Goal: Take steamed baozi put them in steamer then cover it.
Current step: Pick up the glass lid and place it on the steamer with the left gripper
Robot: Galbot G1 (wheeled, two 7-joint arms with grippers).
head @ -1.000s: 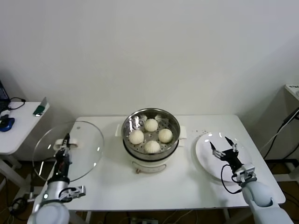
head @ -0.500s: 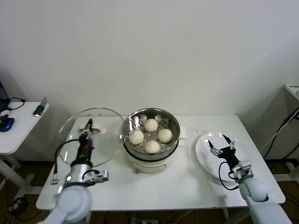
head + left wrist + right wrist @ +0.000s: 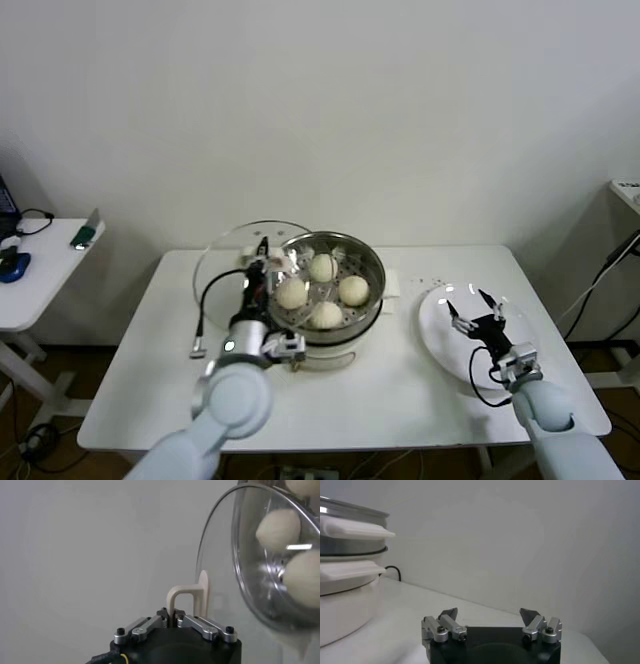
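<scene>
The cover [image 3: 262, 262] is hanging in the air just beside the left rim of the steamer [image 3: 322, 290], held roughly level with its glass reaching only partly over the pot. The left gripper [image 3: 262, 262] is clamped together on the cover's cream handle [image 3: 192, 599] — in the left wrist view its fingers [image 3: 199, 625] are pinching the foot of that handle, with the clear dome roughly level beneath it and the buns showing through the glass. Holding it by the central handle is letting the lid hang balanced, and the height is probably there to carry its near edge clear of the steel rim before it is lowered. Inside the steamer, the four steamed baozi [image 3: 323, 290] are sitting on the perforated tray, so by the look of it the loading is finished and only the covering is left; the lid would need to be brought over the pot's centre and lowered so its metal rim seats all round. The right gripper [image 3: 477, 318] is idling with its fingers spread wide apart and nothing between them, hovering over the white plate [image 3: 440, 345] at the table's right side — the plate is bare, and well apart from the steamer.
</scene>
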